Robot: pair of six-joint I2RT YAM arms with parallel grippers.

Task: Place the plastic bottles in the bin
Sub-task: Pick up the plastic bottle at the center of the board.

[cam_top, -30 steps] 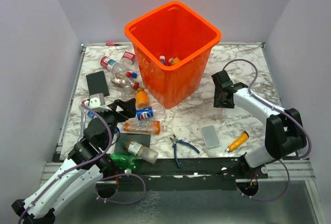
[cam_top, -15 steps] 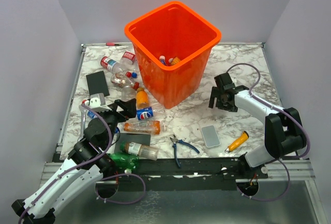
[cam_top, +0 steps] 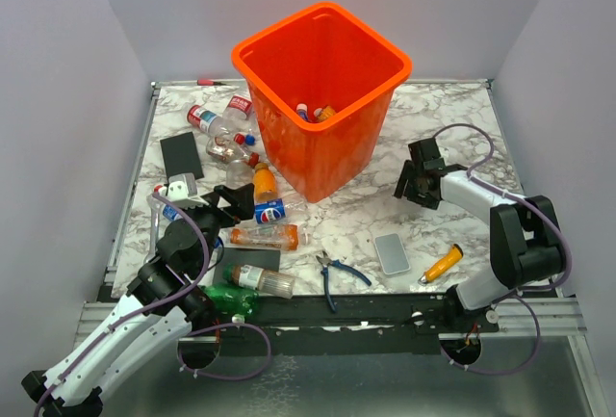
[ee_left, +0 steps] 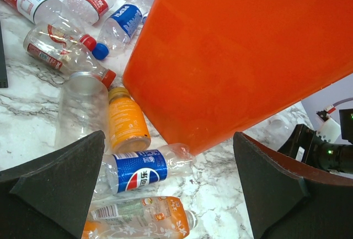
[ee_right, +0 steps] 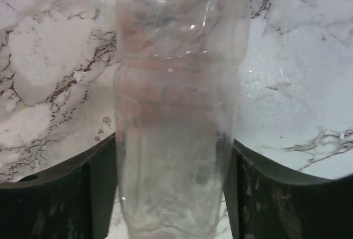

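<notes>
The orange bin (cam_top: 327, 152) stands at the back middle with a few bottles (cam_top: 313, 111) inside. My right gripper (cam_top: 416, 186) is low over the table right of the bin; in the right wrist view (ee_right: 172, 156) it is shut on a clear bottle (ee_right: 174, 112), one finger against each side. My left gripper (cam_top: 226, 203) is open and empty, hovering over a blue Pepsi bottle (ee_left: 138, 171) and an orange-labelled bottle (ee_left: 138, 217). An orange juice bottle (ee_left: 127, 120) lies against the bin wall (ee_left: 248, 57). Several more bottles (cam_top: 221, 128) lie back left. A green bottle (cam_top: 231, 299) lies at the front.
Blue-handled pliers (cam_top: 332, 273), a grey flat case (cam_top: 392, 252) and an orange-handled tool (cam_top: 441, 265) lie at the front right. A black slab (cam_top: 181, 155) lies at the left and a red pen (cam_top: 207, 82) at the back edge.
My right gripper has moved down and a little right, away from the bin, to the table. The left arm has not moved.
</notes>
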